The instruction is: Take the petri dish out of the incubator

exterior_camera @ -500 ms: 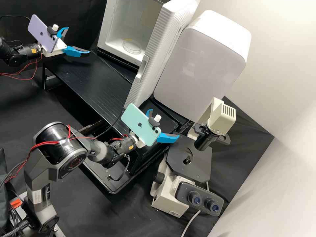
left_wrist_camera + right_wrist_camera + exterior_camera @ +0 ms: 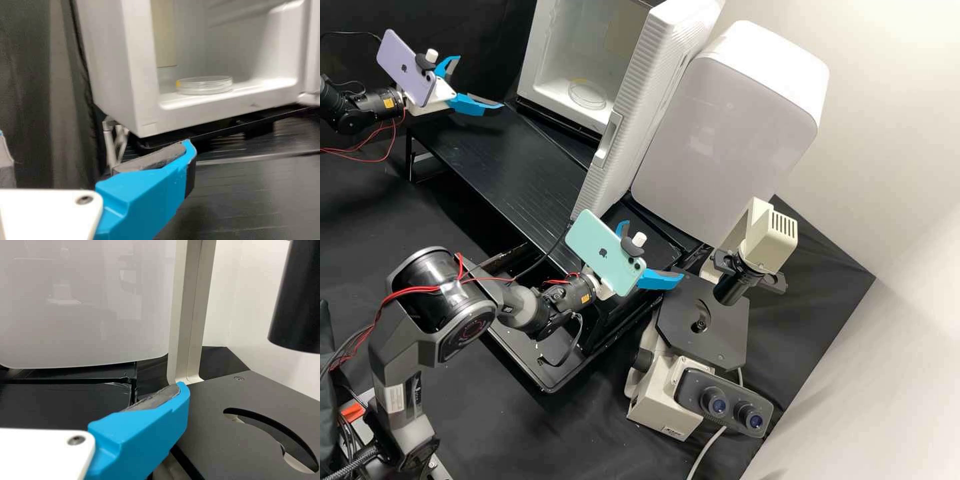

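Clear plastic petri dish sits on the incubator floor, with the door swung wide, at the worktop's far end. Left claw hangs over the far left corner, fingers spread, holding nothing. Right claw is off the near right corner by the microscope, and looks released too.

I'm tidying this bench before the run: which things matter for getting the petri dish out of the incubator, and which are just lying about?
For the job: incubator, door open; petri dish, on its floor; left claw, open, in front of it.

Lying about: microscope; right claw, open, beside it; large white box by the door.
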Robot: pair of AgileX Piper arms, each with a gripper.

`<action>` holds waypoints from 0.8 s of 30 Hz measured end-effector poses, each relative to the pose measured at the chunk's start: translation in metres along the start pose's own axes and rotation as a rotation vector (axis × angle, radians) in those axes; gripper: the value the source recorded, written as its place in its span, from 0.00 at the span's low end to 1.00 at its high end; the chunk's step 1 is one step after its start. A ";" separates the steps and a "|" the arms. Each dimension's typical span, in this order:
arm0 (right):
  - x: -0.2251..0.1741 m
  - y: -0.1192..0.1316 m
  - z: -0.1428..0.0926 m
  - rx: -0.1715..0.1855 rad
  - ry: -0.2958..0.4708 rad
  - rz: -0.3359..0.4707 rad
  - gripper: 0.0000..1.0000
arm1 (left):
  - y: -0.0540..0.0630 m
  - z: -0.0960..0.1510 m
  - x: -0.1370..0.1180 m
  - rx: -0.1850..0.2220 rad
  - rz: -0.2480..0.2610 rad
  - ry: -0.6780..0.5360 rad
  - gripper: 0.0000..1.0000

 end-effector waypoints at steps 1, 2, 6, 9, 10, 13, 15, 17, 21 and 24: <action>0.000 0.000 0.000 0.000 0.000 0.000 1.00 | 0.000 0.001 0.000 -0.005 -0.001 -0.015 1.00; 0.000 0.000 0.000 0.000 0.000 0.000 1.00 | 0.000 0.004 -0.001 -0.033 -0.008 -0.041 1.00; 0.000 0.000 0.000 0.000 0.000 0.000 1.00 | 0.000 0.017 -0.008 -0.067 -0.018 -0.109 1.00; 0.000 0.000 0.000 0.000 0.000 0.000 1.00 | 0.001 0.029 -0.014 -0.060 -0.019 -0.158 1.00; 0.000 0.000 0.000 0.000 0.000 0.000 1.00 | 0.002 0.036 -0.016 -0.057 -0.020 -0.184 1.00; 0.000 0.000 0.000 0.000 0.000 0.000 1.00 | 0.003 0.053 -0.023 -0.045 -0.018 -0.259 1.00; 0.000 0.000 0.000 0.000 0.000 0.000 1.00 | 0.002 0.063 -0.027 -0.030 -0.017 -0.307 1.00; 0.000 0.000 0.000 0.000 0.000 0.000 1.00 | 0.001 0.070 -0.029 -0.006 -0.015 -0.341 1.00; 0.000 0.000 0.000 0.000 0.000 0.000 1.00 | 0.000 0.076 -0.031 -0.006 -0.020 -0.365 1.00; 0.000 0.000 0.000 0.000 0.000 0.000 1.00 | -0.001 0.080 -0.032 -0.007 -0.022 -0.379 1.00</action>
